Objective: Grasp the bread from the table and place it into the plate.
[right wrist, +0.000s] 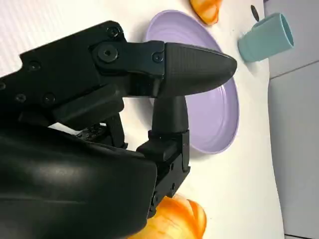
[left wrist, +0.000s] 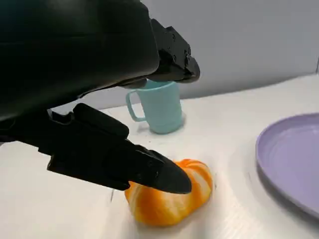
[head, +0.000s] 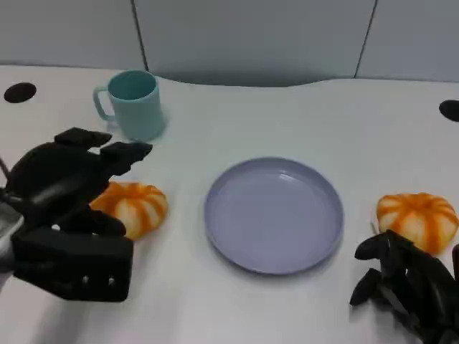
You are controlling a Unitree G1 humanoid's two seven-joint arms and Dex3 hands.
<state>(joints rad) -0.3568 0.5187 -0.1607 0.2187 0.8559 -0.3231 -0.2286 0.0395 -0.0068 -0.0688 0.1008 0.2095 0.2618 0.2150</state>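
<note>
A white table (head: 287, 115) fills most of the head view, with a pale grey panelled wall along the top edge of the frame. At the centre of the frame sits a round lavender plastic plate (head: 273, 214) with a raised rim, and nothing lies in it.

At the lower left of the frame is the left hand (head: 72, 208), black and bulky, hovering over the near-left part of the table with its fingers spread apart. It holds nothing. In the left wrist view one finger (left wrist: 149, 172) reaches across in front of the bread without clearly pressing on it; whether it touches cannot be told.

At the lower right corner of the frame is the right hand (head: 409, 283), its fingers loosely apart and empty, resting low by the table edge.

In the upper left of the frame stands an upright light teal mug (head: 133, 102) with its handle turned toward the left edge.

Two orange-and-white striped, pumpkin-shaped bread rolls lie on the table. The left bread roll (head: 133, 206) sits left of the plate, just beside the left hand's fingers and partly hidden by them. The right bread roll (head: 418, 218) sits right of the plate, just above the right hand in the frame and apart from the plate's rim.

Two small dark round holes mark the table, one at the far left edge (head: 19, 92) and one at the far right edge (head: 450, 109).
</note>
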